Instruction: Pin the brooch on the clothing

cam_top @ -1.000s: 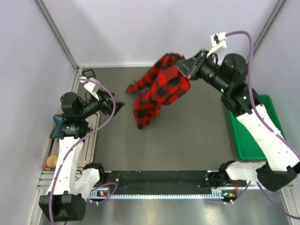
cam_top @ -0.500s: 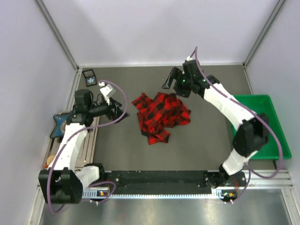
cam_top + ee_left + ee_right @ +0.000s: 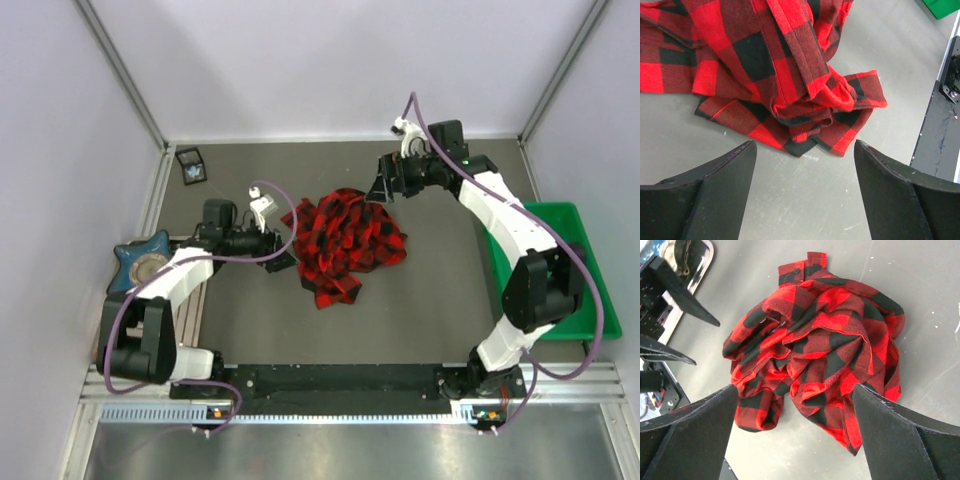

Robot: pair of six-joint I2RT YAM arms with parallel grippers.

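Observation:
The clothing is a red-and-black plaid shirt lying crumpled in a heap at mid-table; no lettering shows. My left gripper is open at the heap's left edge, low over the table, and the left wrist view shows a folded shirt corner just beyond the gripper. My right gripper hangs open above the heap's far right side, with the shirt below the gripper and nothing held. The brooch appears as a tiny pale speck in a small black tray at the far left.
A dark blue star-shaped object sits at the left edge beside the left arm. A green bin stands at the right edge. A metal rail runs along the near edge. The left gripper's fingers show in the right wrist view.
My right gripper opened and released the shirt, which dropped from the air into a heap on the table. The left arm reached right, up to the heap's edge.

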